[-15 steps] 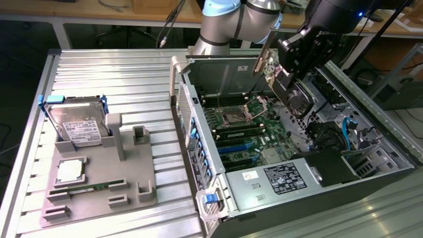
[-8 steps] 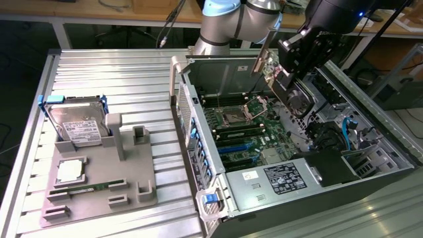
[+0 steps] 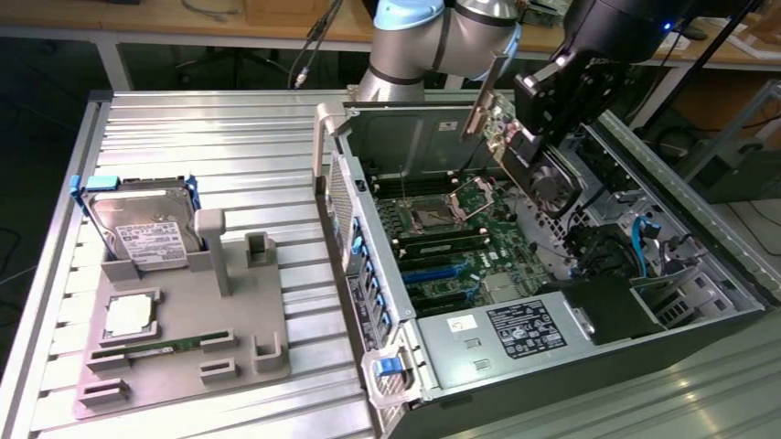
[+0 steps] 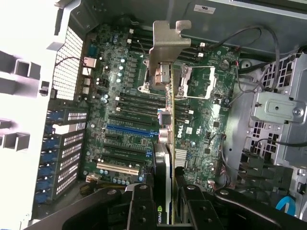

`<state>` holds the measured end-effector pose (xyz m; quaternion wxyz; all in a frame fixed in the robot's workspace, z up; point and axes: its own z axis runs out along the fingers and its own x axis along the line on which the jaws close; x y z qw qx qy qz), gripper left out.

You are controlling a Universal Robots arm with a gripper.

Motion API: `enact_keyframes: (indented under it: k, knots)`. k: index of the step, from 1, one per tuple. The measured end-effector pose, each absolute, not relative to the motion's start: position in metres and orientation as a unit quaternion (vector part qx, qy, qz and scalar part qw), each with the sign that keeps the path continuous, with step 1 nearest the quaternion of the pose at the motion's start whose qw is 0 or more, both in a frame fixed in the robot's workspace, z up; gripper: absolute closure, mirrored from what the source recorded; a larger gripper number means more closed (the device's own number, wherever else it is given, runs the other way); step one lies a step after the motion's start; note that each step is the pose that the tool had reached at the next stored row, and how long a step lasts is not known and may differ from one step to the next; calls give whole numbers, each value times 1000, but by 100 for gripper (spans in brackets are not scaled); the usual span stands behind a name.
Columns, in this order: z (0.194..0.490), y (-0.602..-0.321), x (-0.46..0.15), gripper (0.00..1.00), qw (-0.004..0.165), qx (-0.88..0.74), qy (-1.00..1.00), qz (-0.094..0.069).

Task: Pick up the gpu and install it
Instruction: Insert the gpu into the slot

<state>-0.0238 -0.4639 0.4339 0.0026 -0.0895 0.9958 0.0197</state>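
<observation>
The gripper [image 3: 522,137] is clamped on the graphics card [image 3: 503,135], one black finger [image 4: 139,206] pressed against each flat face. In the wrist view the graphics card [image 4: 167,129] appears edge-on, running away from the gripper [image 4: 166,203] to its silvery end bracket [image 4: 165,40].

The card hangs in the air over the open computer case [image 3: 683,302], at about one o'clock in the exterior view. It is tilted, with the thin bracket strip [image 3: 478,101] on the side toward the exterior view's left. It sits at roughly one o'clock from the open processor socket [image 3: 470,197] on the motherboard [image 3: 440,265], and it is not seated in any slot. In the wrist view the motherboard [image 4: 124,120] lies beneath it with its blue slot [image 4: 132,129] bare.

At about eight o'clock in the exterior view a gray holder [image 3: 244,338] rests on the slatted metal table [image 3: 208,137]. A hard drive [image 3: 146,233] leans at the holder's eleven o'clock, a processor chip [image 3: 131,315] lies flat near its middle, and a green memory stick [image 3: 165,349] lies at six o'clock from the chip.
</observation>
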Motion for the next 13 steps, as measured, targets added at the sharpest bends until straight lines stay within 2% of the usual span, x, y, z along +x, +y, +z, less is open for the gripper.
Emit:
enact_keyframes:
  k: [13]
  knots:
    - [434, -464, -24, 73, 2, -113, 993, 20]
